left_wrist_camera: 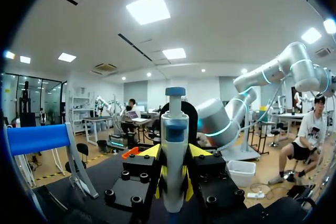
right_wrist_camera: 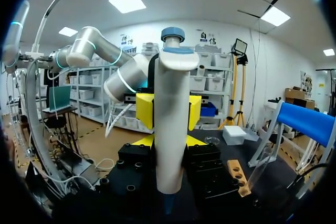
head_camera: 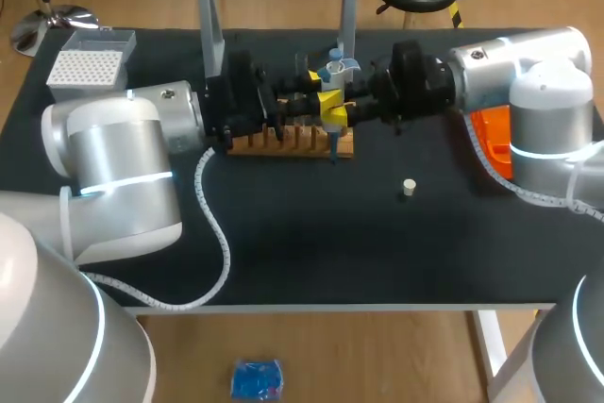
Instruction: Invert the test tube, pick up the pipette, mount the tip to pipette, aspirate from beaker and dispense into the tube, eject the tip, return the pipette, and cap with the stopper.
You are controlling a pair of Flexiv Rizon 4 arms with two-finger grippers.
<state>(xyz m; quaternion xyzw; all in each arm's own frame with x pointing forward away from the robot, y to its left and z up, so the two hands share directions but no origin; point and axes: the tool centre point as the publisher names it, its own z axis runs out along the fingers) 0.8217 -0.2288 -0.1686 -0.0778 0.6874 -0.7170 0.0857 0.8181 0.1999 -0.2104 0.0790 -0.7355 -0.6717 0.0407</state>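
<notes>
**No legible print**

No text, number, label or sign can be read on the pipette or on anything else on the table.

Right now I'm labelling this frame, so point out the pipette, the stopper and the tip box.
pipette (left_wrist_camera: 174,150): left wrist view, on its white body.
stopper (head_camera: 408,187): head view, on its pale top.
tip box (head_camera: 87,67): head view, on its white grid top.
</notes>
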